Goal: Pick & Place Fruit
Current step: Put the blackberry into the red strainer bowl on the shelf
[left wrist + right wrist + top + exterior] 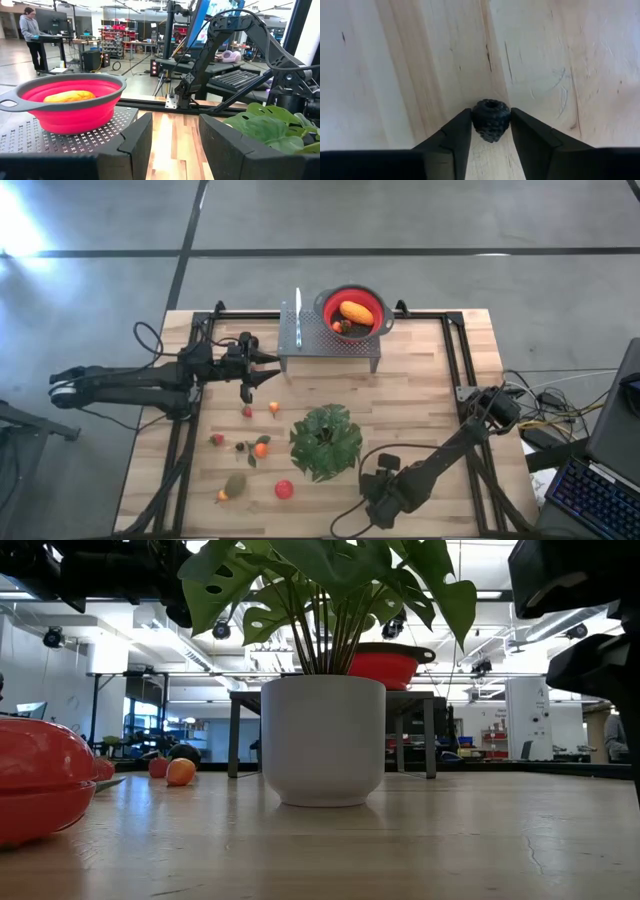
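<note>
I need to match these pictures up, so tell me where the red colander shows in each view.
High view: colander at top centre, on the metal stand.
Low view: centre, behind the plant's stems, red rim showing.
Left wrist view: at left, on the perforated stand, a yellow fruit inside.
Right wrist view: not in it.
Shared landmark: the plant, in all but the right wrist view.

Bright, even light; floor glare; soft shadows; foreground blurred.

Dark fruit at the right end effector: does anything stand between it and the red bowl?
The right end effector has the dark bumpy fruit between its fingers. The potted plant stands roughly between there and the red bowl on its raised perforated stand.
</note>
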